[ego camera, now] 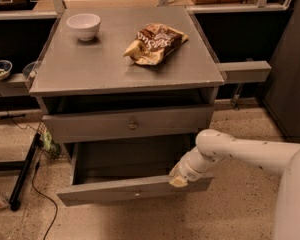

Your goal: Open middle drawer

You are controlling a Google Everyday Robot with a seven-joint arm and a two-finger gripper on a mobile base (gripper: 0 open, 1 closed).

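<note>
The gripper (pixel 179 180) on the white arm touches the top edge of the long flat grey middle drawer (pixel 100 194), right of its small round metal knob (pixel 137 193). Whether the gripper is wide or narrow cannot be told. The drawer is pulled out.

Middle drawer (pixel 115 190): we find it drawn out at lower centre of the frame, its cavity open from above and dark inside.
Gripper (pixel 179 180): sits at the top edge of that drawer's front, right of centre; the white arm (pixel 240 151) crosses in from the lower right and blocks that side.
Upper drawer front (pixel 90 126): stands directly above the back of the cavity, limiting entry there.
Cabinet top (pixel 90 69): we note a white bowl (pixel 83 25) upper left and a snack bag (pixel 155 43) upper centre; bare surface lies between and in front of them.
Floor, lower left: a black bar (pixel 24 176) leans beside the cabinet.
</note>
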